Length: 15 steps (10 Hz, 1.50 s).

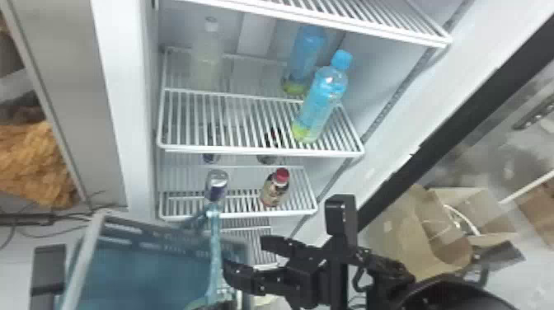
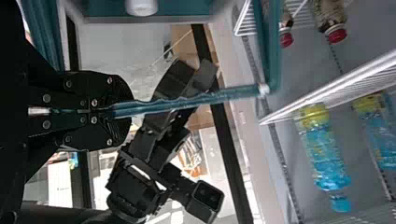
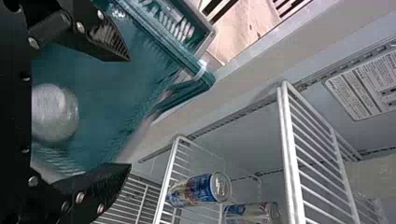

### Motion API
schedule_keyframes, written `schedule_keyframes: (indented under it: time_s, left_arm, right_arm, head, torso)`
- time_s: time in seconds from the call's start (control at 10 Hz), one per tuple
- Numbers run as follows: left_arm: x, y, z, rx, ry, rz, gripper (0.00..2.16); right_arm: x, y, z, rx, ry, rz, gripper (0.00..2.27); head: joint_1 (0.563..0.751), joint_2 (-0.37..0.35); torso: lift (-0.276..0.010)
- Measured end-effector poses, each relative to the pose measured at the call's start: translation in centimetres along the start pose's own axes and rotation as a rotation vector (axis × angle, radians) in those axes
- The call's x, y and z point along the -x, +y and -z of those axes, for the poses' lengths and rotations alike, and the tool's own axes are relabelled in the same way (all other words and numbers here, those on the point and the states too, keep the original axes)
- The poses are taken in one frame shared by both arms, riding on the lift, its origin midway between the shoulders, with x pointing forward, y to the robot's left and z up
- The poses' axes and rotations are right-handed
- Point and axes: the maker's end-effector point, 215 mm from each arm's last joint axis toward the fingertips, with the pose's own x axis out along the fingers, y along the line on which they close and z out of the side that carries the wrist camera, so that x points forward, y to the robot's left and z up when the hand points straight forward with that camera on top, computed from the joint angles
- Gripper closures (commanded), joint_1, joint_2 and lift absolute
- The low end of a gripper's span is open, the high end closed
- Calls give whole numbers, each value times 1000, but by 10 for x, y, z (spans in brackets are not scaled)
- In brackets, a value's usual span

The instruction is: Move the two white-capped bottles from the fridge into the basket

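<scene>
One white-capped bottle [image 1: 207,57] stands at the back left of the fridge's middle shelf. At the bottom edge of the head view is my left gripper [image 1: 220,305]; the left wrist view shows the left gripper [image 2: 122,112] shut on the handle [image 2: 187,101] of the teal basket [image 1: 144,268]. My right gripper [image 1: 244,256] is beside the basket, in front of the lower shelves. Viewed from its wrist, the right gripper [image 3: 129,113] is open, its fingers wide apart with the basket beyond. A whitish round object [image 3: 55,112], perhaps a bottle, lies inside the basket.
Blue bottles [image 1: 319,103] stand on the middle shelf's right side. Below are a can [image 1: 217,185] and a red-capped bottle [image 1: 275,187]. The white shelf edge [image 1: 259,152] juts above the right gripper; cardboard boxes [image 1: 445,235] stand outside, to the right.
</scene>
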Motion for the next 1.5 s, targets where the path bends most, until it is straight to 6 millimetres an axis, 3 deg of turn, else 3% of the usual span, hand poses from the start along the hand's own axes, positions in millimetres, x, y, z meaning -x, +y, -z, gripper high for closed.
schedule_keyframes:
  time_s: [0.3, 0.7, 0.8, 1.1, 1.5]
  left_arm:
    - [1, 0, 0, 1, -1, 0, 1193]
    - [2, 1, 0, 6, -4, -1, 1194]
    - [2, 1, 0, 7, -6, -1, 1194]
    - [0, 0, 0, 5, -4, 3, 1193]
    - [-2, -4, 0, 1, 2, 11, 1193]
  right_arm:
    - [9, -6, -31, 65, -105, 38, 113]
    - [72, -19, -119, 242, -388, 243, 114]
    - [80, -21, -138, 274, -448, 267, 108]
    - [64, -21, -172, 320, -567, 261, 56]
    - [18, -28, -202, 348, -661, 229, 28]
  head:
    - [695, -350]
    - [695, -350]
    - [695, -350]
    - [695, -350]
    - [695, -317]
  torso:
    - [0]
    - [0]
    - [0]
    - [0]
    - [0]
